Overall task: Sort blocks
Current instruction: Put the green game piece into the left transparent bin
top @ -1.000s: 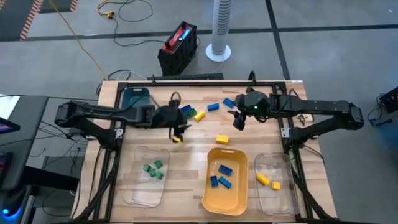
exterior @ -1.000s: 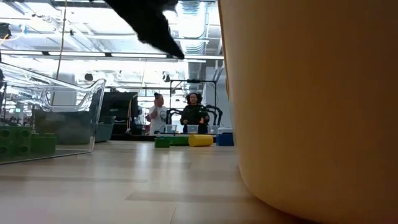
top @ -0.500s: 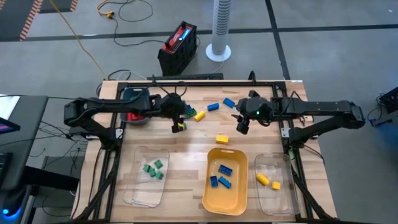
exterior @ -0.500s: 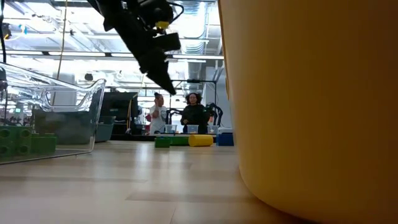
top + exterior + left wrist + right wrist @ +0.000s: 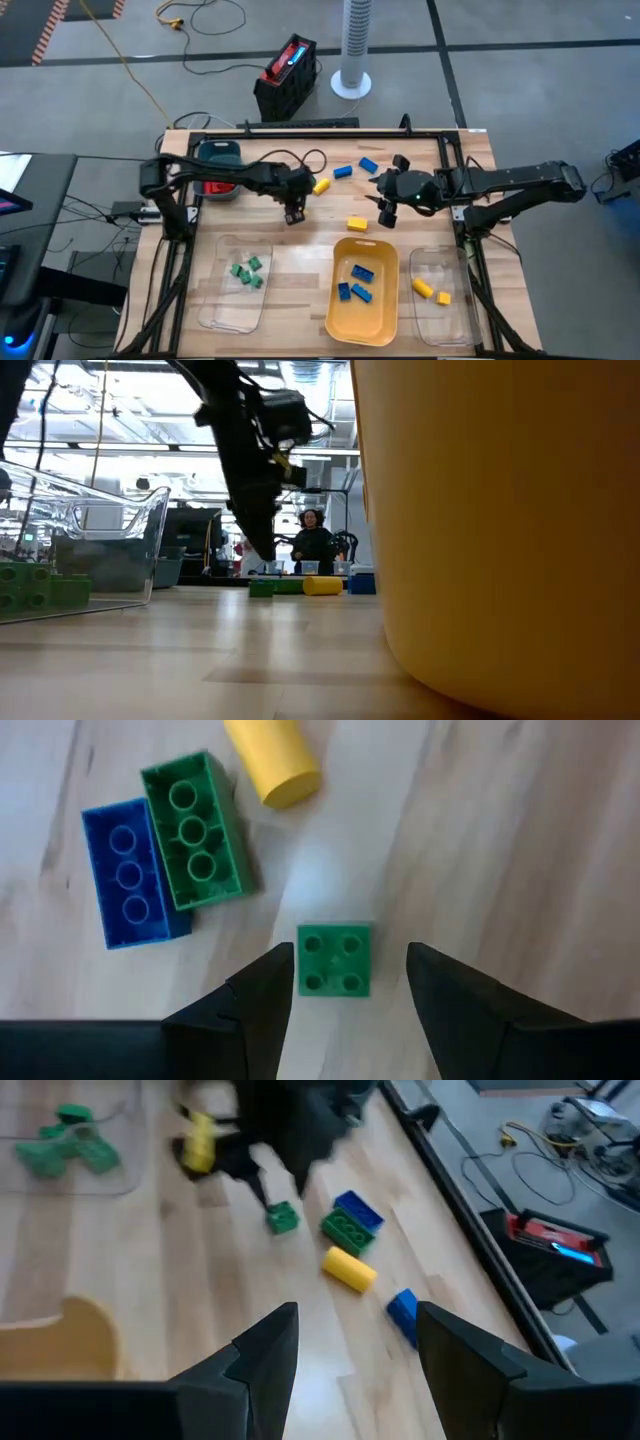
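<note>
Blocks lie scattered on the wooden table (image 5: 300, 250), and the left gripper (image 5: 345, 982) hangs right over a small green square block (image 5: 334, 959), fingers spread either side of it, not touching. Just beyond sit a longer green block (image 5: 193, 844) pressed against a blue block (image 5: 128, 873), with a yellow cylinder (image 5: 272, 762) near. Right gripper (image 5: 385, 207) hovers open near the yellow tray (image 5: 340, 322).

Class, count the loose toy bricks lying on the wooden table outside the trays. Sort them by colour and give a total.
Green plastic bricks: 2
Blue plastic bricks: 3
Yellow plastic bricks: 2
Total: 7
</note>
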